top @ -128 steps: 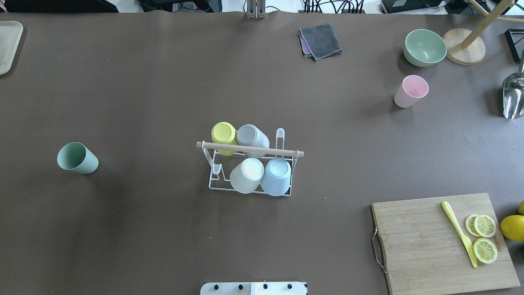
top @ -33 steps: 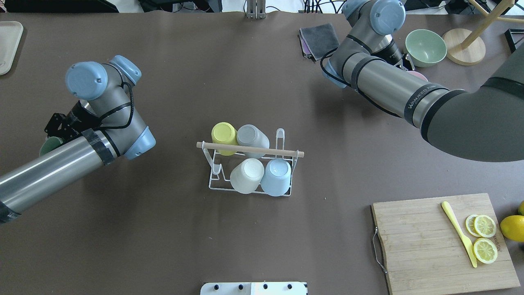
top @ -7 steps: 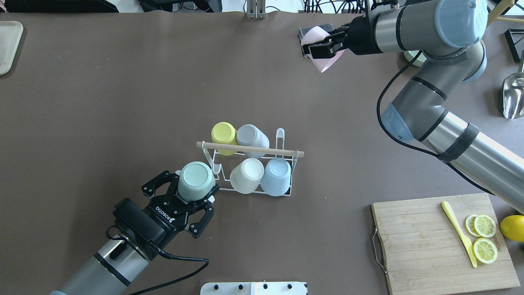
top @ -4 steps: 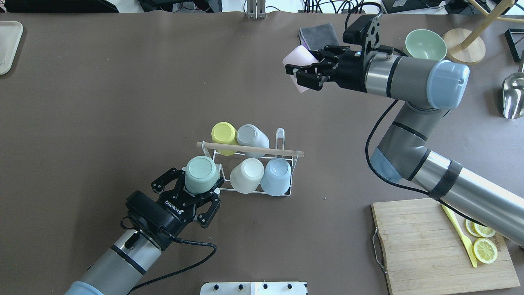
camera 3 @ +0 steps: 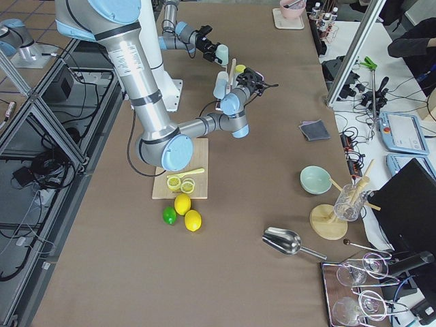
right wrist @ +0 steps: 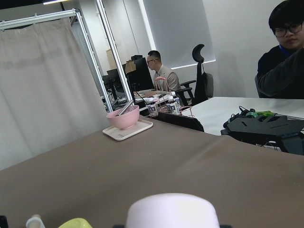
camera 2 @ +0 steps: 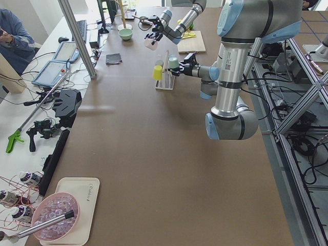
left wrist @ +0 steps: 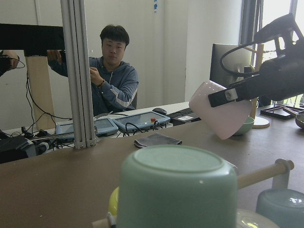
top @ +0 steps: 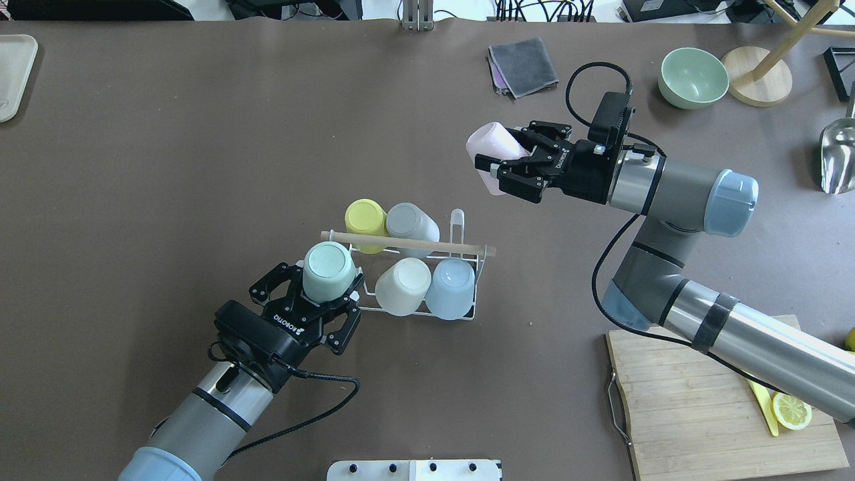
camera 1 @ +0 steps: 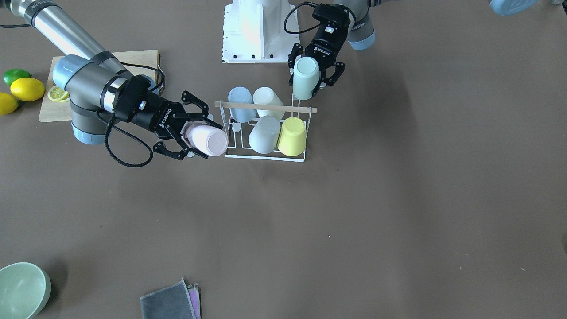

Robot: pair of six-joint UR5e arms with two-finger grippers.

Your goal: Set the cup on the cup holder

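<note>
The cup holder (top: 467,249), a white wire rack with a wooden rod, stands mid-table and holds a yellow, a grey, a white and a light blue cup upside down. My left gripper (top: 327,288) is shut on a green cup (top: 327,267), held bottom-up over the rack's near-left corner; it also shows in the front view (camera 1: 305,77) and in the left wrist view (left wrist: 178,190). My right gripper (top: 507,153) is shut on a pink cup (top: 487,143), tilted in the air beyond the rack's far-right end; it also shows in the front view (camera 1: 207,140).
A cutting board (top: 695,401) with a lemon slice lies near right. A green bowl (top: 693,77), a wooden stand base (top: 757,77), a metal scoop (top: 838,157) and a grey cloth (top: 523,65) lie far right. A tray (top: 13,73) is far left.
The left gripper has carried the green cup up to the rack's near-left corner. The right arm has swung the pink cup from the far side closer to the rack.
</note>
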